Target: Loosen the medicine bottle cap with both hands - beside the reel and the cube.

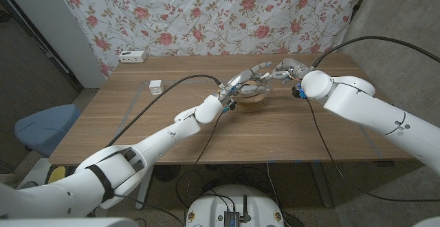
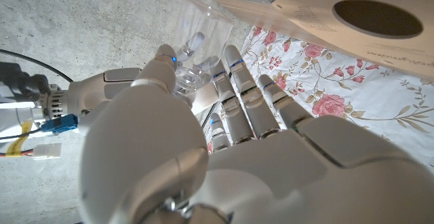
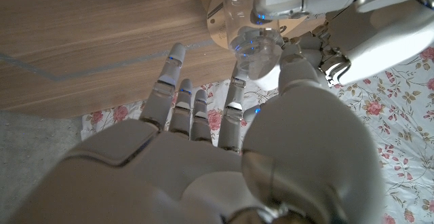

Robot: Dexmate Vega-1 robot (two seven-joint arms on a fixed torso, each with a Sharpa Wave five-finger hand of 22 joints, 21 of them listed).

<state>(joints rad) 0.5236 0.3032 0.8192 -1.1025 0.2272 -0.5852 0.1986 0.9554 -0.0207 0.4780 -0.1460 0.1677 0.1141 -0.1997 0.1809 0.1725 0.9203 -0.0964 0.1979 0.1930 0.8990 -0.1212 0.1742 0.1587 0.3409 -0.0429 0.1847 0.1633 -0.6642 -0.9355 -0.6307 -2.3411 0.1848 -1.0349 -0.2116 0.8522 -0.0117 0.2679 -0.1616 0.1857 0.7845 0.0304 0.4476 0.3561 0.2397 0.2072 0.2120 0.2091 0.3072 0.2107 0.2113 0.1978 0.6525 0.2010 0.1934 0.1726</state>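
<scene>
The left arm (image 1: 165, 136) comes from the near left corner and reaches far over the wooden table (image 1: 137, 127) toward its middle. The right arm (image 1: 371, 110) comes from the near right side and bends inward to the same place. The two hands meet above a round wooden reel (image 1: 251, 100) that lies flat on the table, a little right of the middle and toward the far side.

The left hand (image 1: 240, 82) holds a clear medicine bottle (image 2: 192, 64) in the air above the reel. In the left wrist view its thumb and fingers (image 2: 239, 88) close around the transparent body of the bottle. The right hand (image 1: 283, 70) comes from the far right and grips the other end of the same bottle; in the right wrist view its thumb and one finger pinch the clear rounded part, where the cap (image 3: 261, 47) seems to be, while the other fingers (image 3: 169, 81) stay spread. I cannot tell whether the cap is already loose.

Further left, well apart from the reel, a small white cube (image 1: 156, 87) stands on the table. At the far left edge of the table lies a white power strip (image 1: 132, 56). Behind the table hangs a floral cloth (image 1: 206, 14).
</scene>
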